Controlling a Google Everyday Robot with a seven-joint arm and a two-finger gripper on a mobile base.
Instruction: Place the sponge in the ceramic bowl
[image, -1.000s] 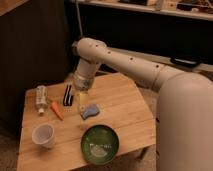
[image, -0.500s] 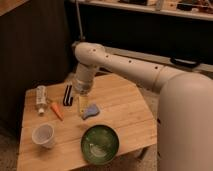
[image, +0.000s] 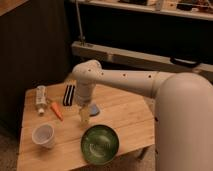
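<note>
A wooden bench (image: 131, 119) is seen carrying 6 things. The ceramic bowl (image: 100, 145) is set near the front edge, and its glossy green inside is shown with pale rings. A white cup (image: 43, 135) is stood upright to the left of it, open side up, and only its pale inner wall is shown. The sponge (image: 95, 108) is lain flat on the bench behind the bowl, outside both containers. The hand (image: 84, 114) is pointed downward just beside the sponge's left edge, partly covering it; how far it is open cannot be told. A carrot (image: 56, 110), a small bottle (image: 41, 99) and a black block (image: 69, 95) are lain further left.
</note>
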